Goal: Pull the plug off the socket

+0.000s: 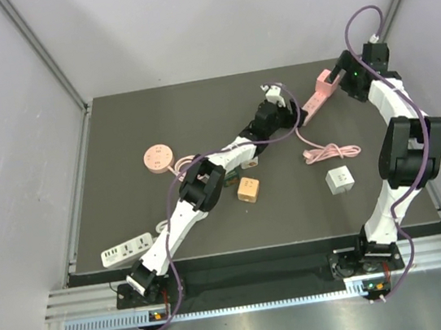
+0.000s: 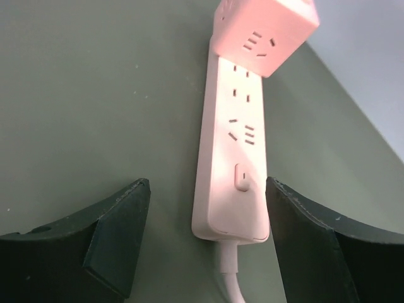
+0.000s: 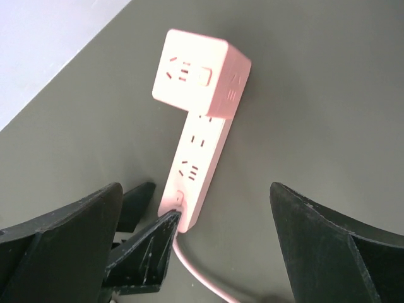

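At the far corner of the table (image 1: 157,124), the left gripper (image 2: 203,192) straddles the pink strip (image 2: 230,151), unclenched, probably to pin it. Meanwhile the right gripper (image 3: 194,189) gapes over the plug (image 3: 199,72).

1. A robotics lab cell: plain white panels (image 1: 6,162) enclose a dark matte surface (image 1: 118,138).
2. An aluminium rail (image 1: 261,276) at its near edge carries the left arm (image 1: 175,225) and right arm (image 1: 403,147), purple cables (image 1: 352,19) trailing.

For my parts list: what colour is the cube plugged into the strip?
The cube is pink; right wrist view.
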{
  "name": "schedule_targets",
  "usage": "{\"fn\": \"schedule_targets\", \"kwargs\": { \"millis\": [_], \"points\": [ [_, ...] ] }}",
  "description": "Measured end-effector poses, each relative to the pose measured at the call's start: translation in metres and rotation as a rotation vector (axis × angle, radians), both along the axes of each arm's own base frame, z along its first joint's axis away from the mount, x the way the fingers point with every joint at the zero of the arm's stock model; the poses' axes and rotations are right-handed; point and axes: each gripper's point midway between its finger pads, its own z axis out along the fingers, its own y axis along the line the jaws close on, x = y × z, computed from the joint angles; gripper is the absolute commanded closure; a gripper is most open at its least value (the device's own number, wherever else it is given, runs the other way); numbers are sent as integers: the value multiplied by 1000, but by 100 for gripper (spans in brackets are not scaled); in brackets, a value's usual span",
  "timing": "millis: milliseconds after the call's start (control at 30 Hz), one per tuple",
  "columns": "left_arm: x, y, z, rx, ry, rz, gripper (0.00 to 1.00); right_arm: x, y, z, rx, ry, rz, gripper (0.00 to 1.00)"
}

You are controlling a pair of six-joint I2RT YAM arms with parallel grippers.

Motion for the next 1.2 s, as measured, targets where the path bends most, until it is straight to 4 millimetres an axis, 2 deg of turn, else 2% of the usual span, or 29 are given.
{"fn": "schedule_targets", "kwargs": {
  "millis": [167, 333, 400, 433, 467, 500, 667, 733, 833, 900, 1033, 1167, 1200],
  "points": [
    [-6, -6, -5, 67, -11, 19, 22, -8, 8, -16, 31, 31, 27, 0],
    [-18, -16, -8, 101, -7, 25, 23, -8, 14, -19, 61, 25, 46, 0],
    [-20, -17, -9, 110, -7, 34, 37, -7, 16, -19, 69, 16, 54, 0],
    [-21, -17, -9, 109, 1, 34, 49, -7, 17, -21, 74, 13, 57, 0],
    [-21, -17, -9, 110, 10, 33, 71, -8, 18, -23, 80, 16, 59, 0],
    [-21, -17, -10, 109, 19, 26, 75, -9, 19, -24, 84, 19, 62, 0],
    [-15, -15, 1, 68, 48, 19, 82, -12, 25, -29, 115, 27, 78, 0],
    [-13, -12, 0, 58, 66, 13, 99, -11, 27, -27, 124, 20, 83, 0],
    [-15, -10, -4, 63, 81, 11, 99, -10, 28, -26, 129, 14, 88, 0],
    [-22, -6, -23, 91, 116, -2, 98, -10, 30, -26, 133, 13, 93, 0],
    [-30, -6, -23, 73, 118, -26, 97, -11, 35, -26, 139, 15, 112, 0],
    [-45, -6, -23, 58, 125, -74, 80, -12, 39, -27, 126, 18, 134, 0],
    [-49, -6, -23, 54, 120, -84, 72, -12, 40, -29, 118, 22, 140, 0]
  ]
}}
